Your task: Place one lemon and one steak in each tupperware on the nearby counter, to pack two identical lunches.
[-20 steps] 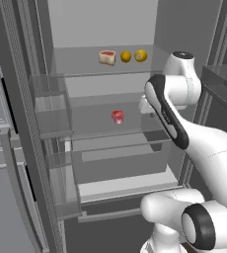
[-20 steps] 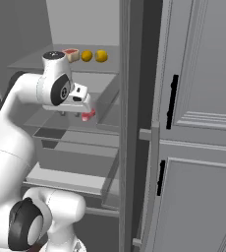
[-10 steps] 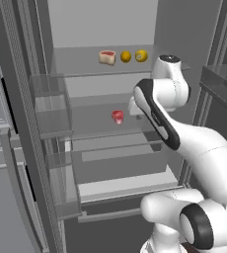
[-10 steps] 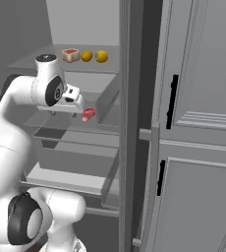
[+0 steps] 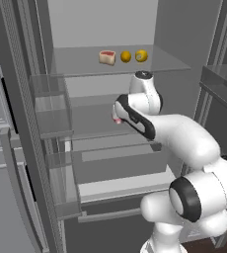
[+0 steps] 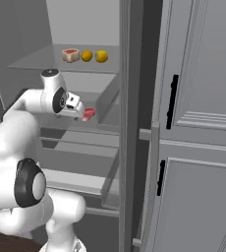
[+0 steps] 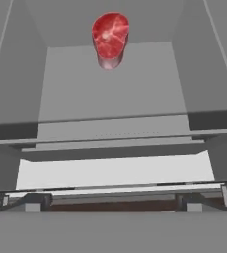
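The bright red steak [image 7: 110, 34] lies on the fridge's middle shelf [image 7: 110, 84], ahead of my gripper [image 7: 114, 202], whose fingertips stand wide apart with nothing between them. From the right base view the gripper [image 6: 80, 110] sits just left of this steak [image 6: 89, 114]; from the left, my arm covers all but an edge of the steak [image 5: 117, 120]. On the top shelf, a pale steak [image 5: 107, 57] sits beside two lemons [image 5: 126, 57] [image 5: 141, 55]. The tupperware and the counter are out of view.
The open fridge has glass shelves and a pale drawer [image 5: 120, 185] below. Clear door bins [image 5: 49, 106] hang at the left. The fridge's side wall [image 6: 129, 123] and grey cabinet doors with black handles [image 6: 171, 101] stand at the right.
My arm has swung left and lower inside the fridge, bringing the hand up beside the red steak on the middle shelf. The food has not moved.
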### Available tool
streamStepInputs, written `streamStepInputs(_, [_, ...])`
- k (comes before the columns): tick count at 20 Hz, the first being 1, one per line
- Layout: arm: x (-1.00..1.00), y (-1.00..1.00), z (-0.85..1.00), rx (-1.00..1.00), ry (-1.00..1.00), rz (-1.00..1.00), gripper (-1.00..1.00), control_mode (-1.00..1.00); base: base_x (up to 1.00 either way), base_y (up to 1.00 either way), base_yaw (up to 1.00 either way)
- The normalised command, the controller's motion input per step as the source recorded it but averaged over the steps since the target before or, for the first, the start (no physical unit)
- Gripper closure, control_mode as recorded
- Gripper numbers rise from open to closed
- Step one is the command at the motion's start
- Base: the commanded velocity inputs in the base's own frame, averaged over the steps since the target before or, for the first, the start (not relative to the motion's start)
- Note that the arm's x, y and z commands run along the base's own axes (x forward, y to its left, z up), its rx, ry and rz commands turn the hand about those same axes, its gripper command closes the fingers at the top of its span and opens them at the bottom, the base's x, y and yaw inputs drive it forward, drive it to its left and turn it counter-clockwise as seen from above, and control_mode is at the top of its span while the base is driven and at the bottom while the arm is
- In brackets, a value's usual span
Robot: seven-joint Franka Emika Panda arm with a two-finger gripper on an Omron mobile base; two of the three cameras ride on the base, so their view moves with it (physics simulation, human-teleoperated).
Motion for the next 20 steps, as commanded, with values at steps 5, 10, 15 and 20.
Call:
streamStepInputs(5, [0.47, -0.44, -0.21, 0.00, 0.01, 0.00, -1.00, -1.00, 0.00, 0.00, 0.00])
streamStepInputs(10, [0.69, 0.00, -0.31, 0.00, -0.03, 0.00, -1.00, -1.00, 0.00, 0.00, 0.00])
streamStepInputs(15, [0.55, 0.10, -0.29, 0.00, -0.09, 0.00, -1.00, -1.00, 0.00, 0.00, 0.00])
streamStepInputs(20, [0.54, 0.20, -0.36, 0.00, -0.03, 0.00, -1.00, -1.00, 0.00, 0.00, 0.00])
